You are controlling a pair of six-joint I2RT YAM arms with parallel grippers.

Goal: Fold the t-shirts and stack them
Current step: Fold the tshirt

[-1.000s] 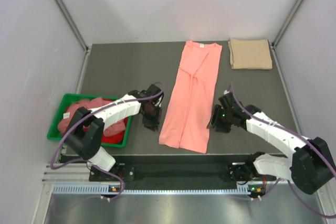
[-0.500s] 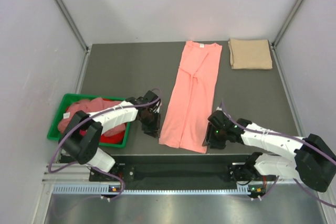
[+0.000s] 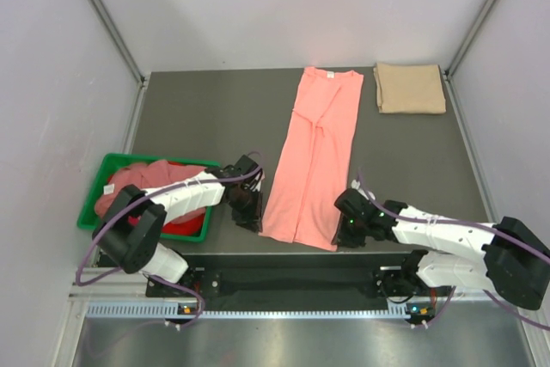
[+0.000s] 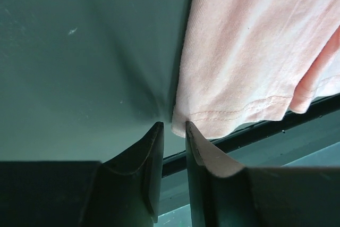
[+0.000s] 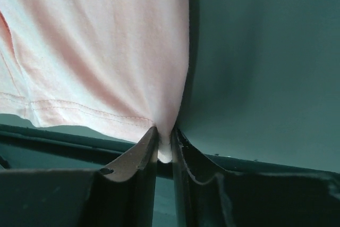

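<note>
Currently my R fingers (image 5: pixel 133 163) clamp a sliver of salmon t-shirt (image 5: pixel 95 41) hem; L fingers (image 4: pixel 138 168) apart, corner just ahead, ungripped. Lifting now cd skew it.

No legible text or labels.

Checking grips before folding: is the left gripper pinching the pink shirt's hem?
No, the left gripper stands open, its gap empty, with the corner of the salmon-pink t-shirt just beyond it.
</note>
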